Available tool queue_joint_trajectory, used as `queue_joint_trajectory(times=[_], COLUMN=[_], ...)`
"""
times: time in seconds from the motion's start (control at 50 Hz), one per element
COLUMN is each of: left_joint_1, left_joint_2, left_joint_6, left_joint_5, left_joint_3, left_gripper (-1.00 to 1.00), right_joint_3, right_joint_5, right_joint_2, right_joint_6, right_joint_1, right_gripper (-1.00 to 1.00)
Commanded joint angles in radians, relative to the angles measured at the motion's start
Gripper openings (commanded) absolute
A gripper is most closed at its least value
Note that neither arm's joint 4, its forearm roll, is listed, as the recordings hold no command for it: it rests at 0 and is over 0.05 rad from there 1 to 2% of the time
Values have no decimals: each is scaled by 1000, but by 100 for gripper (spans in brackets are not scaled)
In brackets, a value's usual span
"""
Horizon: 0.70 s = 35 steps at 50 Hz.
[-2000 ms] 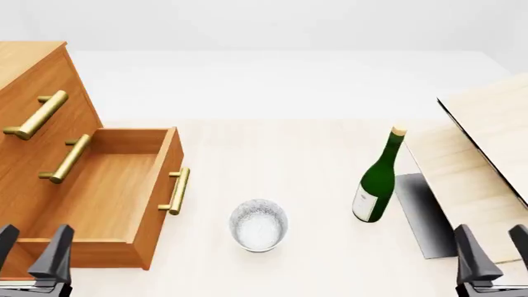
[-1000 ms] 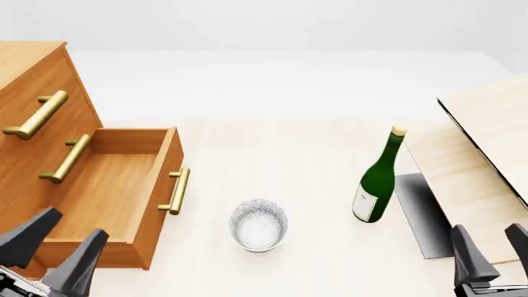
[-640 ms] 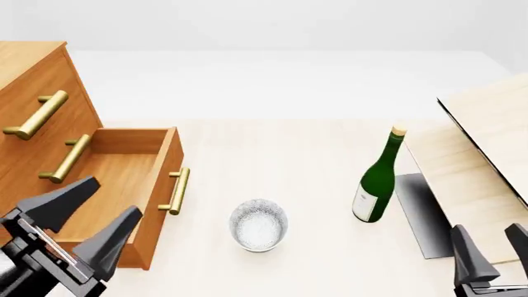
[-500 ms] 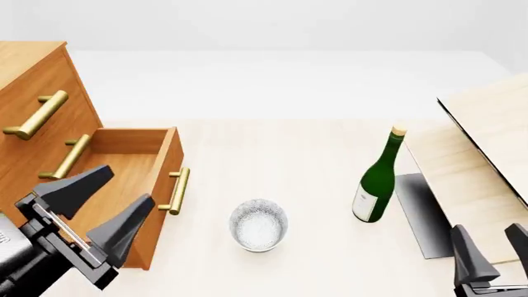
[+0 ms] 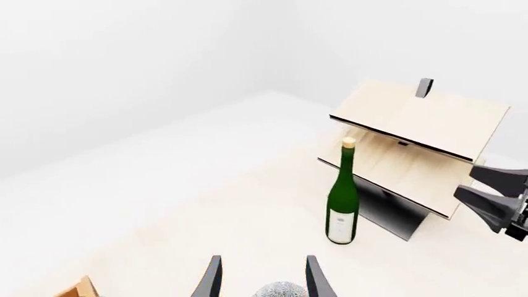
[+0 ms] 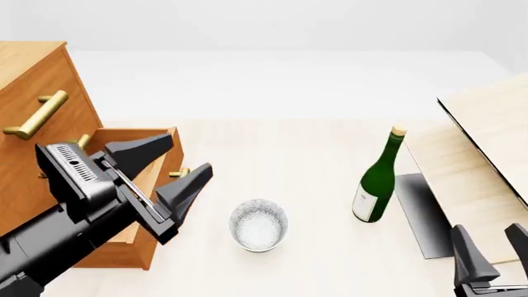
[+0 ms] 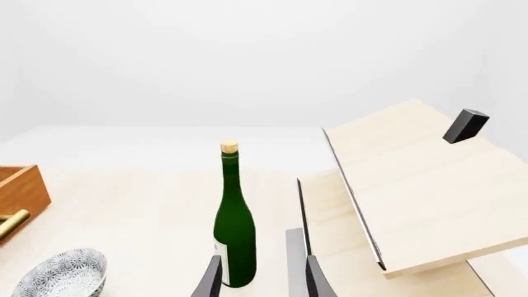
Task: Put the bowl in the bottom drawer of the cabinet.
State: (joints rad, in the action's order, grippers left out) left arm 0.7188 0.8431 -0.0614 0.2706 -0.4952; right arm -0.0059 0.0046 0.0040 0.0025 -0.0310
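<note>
With fingers apart, the left gripper [image 6: 169, 169] at centre-left should straddle the bowl's [image 6: 258, 223] rim squarely—right gripper [image 6: 493, 253] idle, also apart.

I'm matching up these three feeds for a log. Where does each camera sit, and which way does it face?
Front view: fixed above and behind the arms, looking down at the cabinet, bowl and bottle; shows both end effectors, left and right.
Left wrist view: behind the open left end effector, facing the bottle and board.
Right wrist view: behind the open right end effector, facing the bottle.
All share the bottle.
</note>
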Motion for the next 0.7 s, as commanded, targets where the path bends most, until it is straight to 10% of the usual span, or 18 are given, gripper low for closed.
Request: queue_joint_trajectory(times=[0.02,0.7], left_joint_1=[39,92], left_joint_2=[128,468], left_joint_6=[4,114], left_joint_5=[11,-320], left_joint_3=[-75,-434], left_gripper=[100,100], right_joint_3=[0,0], right_joint_5=[0,0], right_joint_2=[0,0], right_joint_6=[0,0], right_joint_1=[0,0], right_gripper=[100,100])
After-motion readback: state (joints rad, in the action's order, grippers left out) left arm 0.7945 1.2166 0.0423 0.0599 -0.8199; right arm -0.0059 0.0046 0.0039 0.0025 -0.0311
